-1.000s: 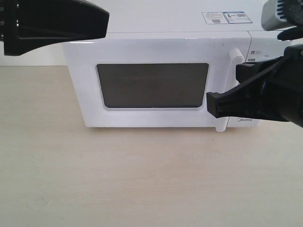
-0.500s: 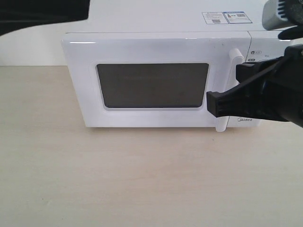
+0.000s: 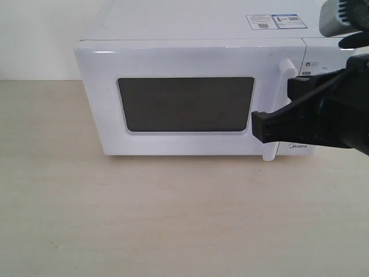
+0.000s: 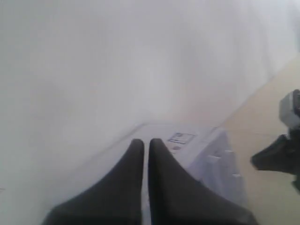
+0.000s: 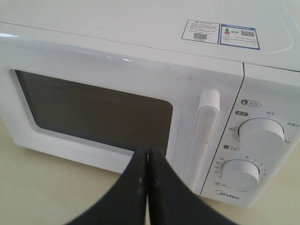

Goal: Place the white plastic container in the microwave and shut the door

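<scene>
- Presently, the white boxy microwave [image 3: 202,26] is sitting on a pale wood-grain table [image 3: 173,219], its white side-hinged door [image 3: 184,60] lying flush with the front.
- The door's dark rectangular window [image 3: 185,104] is giving nothing away: it is too dark to show the inside.
- The white plastic container is showing in none of the three views. It is not lying on the visible stretch of table, and whether it is resting inside the oven cannot be told.
- The right gripper [image 3: 256,128] is hovering in front of the door's lower right corner, just beside the vertical white bar handle [image 3: 286,75]. Its black fingers are pressing together on nothing.
- The left gripper [image 4: 146,143] is hanging outside the exterior view, looking down on the microwave's blurred top from well apart. Its fingers are likewise lying together, empty.
- Two round white dials [image 5: 261,133] and the stickers [image 3: 275,21] on top are standing clear of both arms.
- Judging by this, the door-closing part is looking done. If the box is sitting inside, nothing is remaining; if not, the whole job is lying ahead.
</scene>
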Motion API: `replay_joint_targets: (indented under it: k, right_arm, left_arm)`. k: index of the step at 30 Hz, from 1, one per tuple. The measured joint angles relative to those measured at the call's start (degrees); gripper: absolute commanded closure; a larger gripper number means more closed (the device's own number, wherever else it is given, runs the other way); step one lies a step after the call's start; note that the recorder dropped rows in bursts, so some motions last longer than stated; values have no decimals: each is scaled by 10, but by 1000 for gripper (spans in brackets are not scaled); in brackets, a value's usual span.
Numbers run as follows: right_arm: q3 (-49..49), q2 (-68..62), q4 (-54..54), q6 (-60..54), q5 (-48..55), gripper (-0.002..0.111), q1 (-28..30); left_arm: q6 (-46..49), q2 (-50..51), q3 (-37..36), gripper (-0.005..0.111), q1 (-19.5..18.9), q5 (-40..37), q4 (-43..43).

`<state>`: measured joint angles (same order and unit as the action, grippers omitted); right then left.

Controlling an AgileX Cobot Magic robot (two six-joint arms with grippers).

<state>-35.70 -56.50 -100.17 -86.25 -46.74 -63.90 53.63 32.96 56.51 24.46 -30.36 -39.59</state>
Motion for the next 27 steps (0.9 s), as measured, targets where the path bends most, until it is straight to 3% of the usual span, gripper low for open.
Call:
replay_joint_targets:
  k: [2,4,8,10,15,20,27]
  right_arm:
    - [0,0,0,0,0,108,0]
    - [0,0,0,0,0,108,0]
    - [0,0,0,0,0,108,0]
    - [0,0,0,0,0,108,0]
    - [0,0,0,1,0,108,0]
    - [0,0,0,1,0,108,0]
    - [0,0,0,2,0,108,0]
  left_arm:
    - [-33,-62,0,102,-44,-5,83]
    - [-143,-123,0,102,-88,-25,190]
    - [-480,-206,-6,102,-176,-141,461]
    - [-570,-229,-36,102,-214,-133,523]
    - [-608,-272,-163,102,-249,18,496]
    - [-611,-282,-308,102,-251,159,431]
    - [-611,-282,-502,102,-251,316,413]
